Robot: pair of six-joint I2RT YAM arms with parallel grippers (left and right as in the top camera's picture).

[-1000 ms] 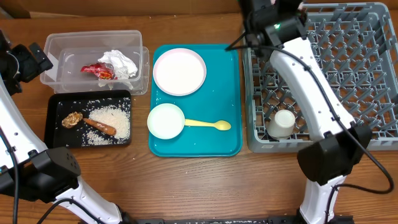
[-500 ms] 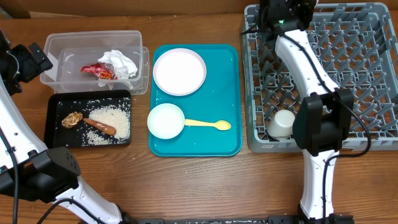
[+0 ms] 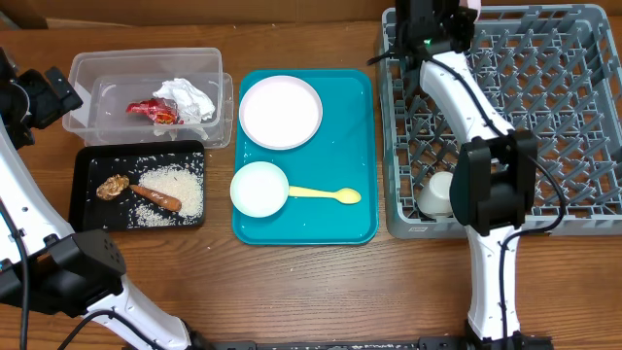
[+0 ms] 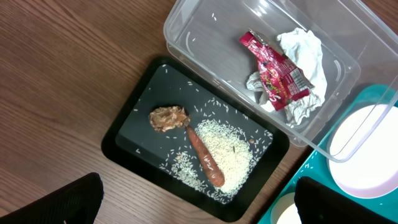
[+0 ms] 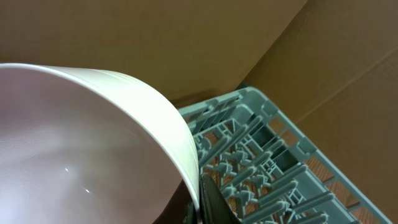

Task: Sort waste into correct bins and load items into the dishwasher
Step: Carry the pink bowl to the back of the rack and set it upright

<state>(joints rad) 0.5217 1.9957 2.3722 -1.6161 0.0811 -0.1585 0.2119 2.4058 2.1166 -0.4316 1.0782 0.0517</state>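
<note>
My right gripper is shut on the rim of a white bowl, held over the far left corner of the grey dish rack, which also shows in the right wrist view. A small white cup stands in the rack's near left corner. The white plate, another white bowl and the yellow spoon lie on the teal tray. The foil wrapper and napkin lie in the clear tub. The sausage, food lump and rice lie in the black tray. My left gripper is open and empty, high above the black tray.
Brown cardboard walls rise right behind the rack. The right arm's own links stretch across the rack's left side. Bare wooden table lies in front of the trays.
The right arm has come down, lowering the bowl over the rack's far left corner. The left arm has not moved.
</note>
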